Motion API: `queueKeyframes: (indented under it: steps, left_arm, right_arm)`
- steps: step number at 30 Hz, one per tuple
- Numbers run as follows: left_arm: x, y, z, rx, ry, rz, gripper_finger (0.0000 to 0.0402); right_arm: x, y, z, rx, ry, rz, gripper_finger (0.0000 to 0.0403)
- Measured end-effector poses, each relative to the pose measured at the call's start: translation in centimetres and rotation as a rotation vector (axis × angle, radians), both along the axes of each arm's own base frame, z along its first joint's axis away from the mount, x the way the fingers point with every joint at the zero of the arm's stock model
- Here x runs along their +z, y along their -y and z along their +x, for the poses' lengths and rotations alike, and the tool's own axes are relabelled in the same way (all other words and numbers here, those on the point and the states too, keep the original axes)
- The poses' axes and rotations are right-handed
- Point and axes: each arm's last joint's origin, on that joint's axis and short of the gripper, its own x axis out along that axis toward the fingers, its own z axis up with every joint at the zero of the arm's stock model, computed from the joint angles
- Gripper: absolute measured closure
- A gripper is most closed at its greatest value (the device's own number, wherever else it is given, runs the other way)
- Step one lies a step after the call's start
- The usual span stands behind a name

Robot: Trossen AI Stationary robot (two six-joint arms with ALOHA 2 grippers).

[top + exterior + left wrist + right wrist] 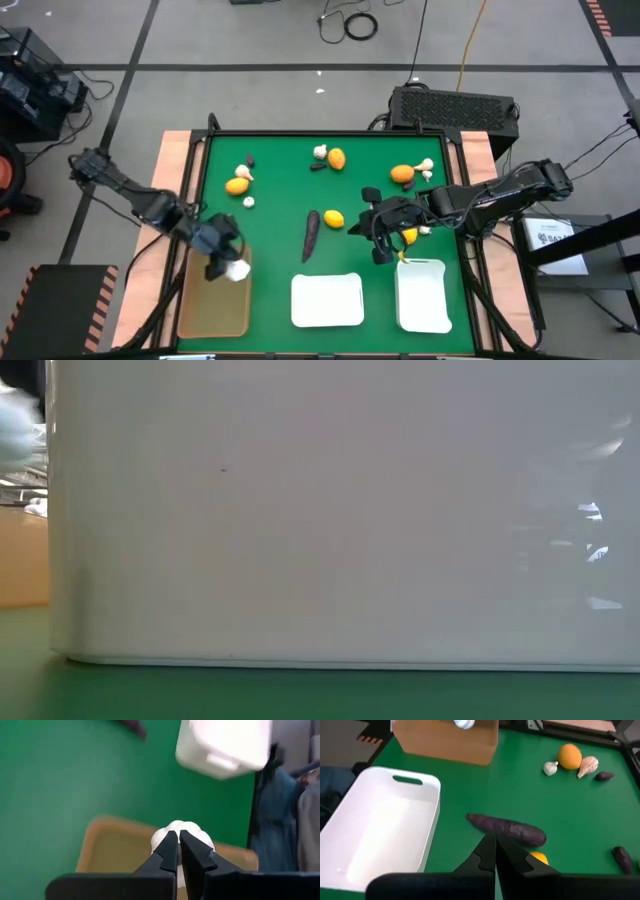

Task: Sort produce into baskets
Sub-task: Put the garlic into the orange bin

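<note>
My left gripper (225, 262) is shut on a whitish knobbly bulb (238, 270) above the far right corner of the tan-brown tray (210, 310). My right gripper (495, 845) is shut and empty above the green table, near a dark purple elongated piece (507, 829) and a yellow fruit (539, 857). It shows in the high view (357, 228) right of them. Two white trays (327, 300) (422, 295) stand at the near edge. More bulbs, orange fruits and purple pieces lie on the table's far half. My left gripper pinches the bulb (182, 831) between its two fingertips (170, 851); only the bulb's near side is between them, and the rest sticks out beyond the tips. The bulb is lifted clear above the tan tray (115, 845).
An orange fruit (337, 158) and bulb (320, 152) lie far centre, an orange fruit (237, 185) with bulbs far left, and an orange fruit (402, 174) with a bulb far right. Another yellow fruit (408, 236) lies under my right arm. A white tray wall (340, 510) fills the low view.
</note>
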Motion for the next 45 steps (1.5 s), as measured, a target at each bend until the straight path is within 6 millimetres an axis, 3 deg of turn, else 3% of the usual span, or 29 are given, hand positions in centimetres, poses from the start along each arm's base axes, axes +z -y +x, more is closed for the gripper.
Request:
queueKeyframes:
  steps: [8, 23, 32, 38, 45]
  left_arm:
    - [-1.1, 1.2, -1.6, 0.042, -0.180, 0.018, 0.0392]
    - [-3.3, 2.5, -0.2, 0.034, -0.299, 0.118, 0.0310]
    - [-3.3, 2.5, -0.2, 0.007, -0.294, 0.129, 0.0292]
    - [-3.3, 1.7, 0.6, 0.036, -0.252, 0.182, 0.0292]
    - [-3.3, -0.9, 2.1, 0.046, -0.213, 0.285, 0.0292]
  right_arm:
    - [0.3, 0.0, 0.2, 0.002, 0.040, 0.005, 0.0403]
    - [0.3, 0.0, 0.2, 0.018, 0.043, -0.019, 0.0403]
    - [0.3, 0.0, 0.2, 0.018, 0.044, -0.019, 0.0403]
    - [0.4, -0.1, 0.3, 0.018, 0.050, -0.018, 0.0403]
    - [0.5, -0.1, 0.3, 0.019, 0.057, -0.018, 0.0403]
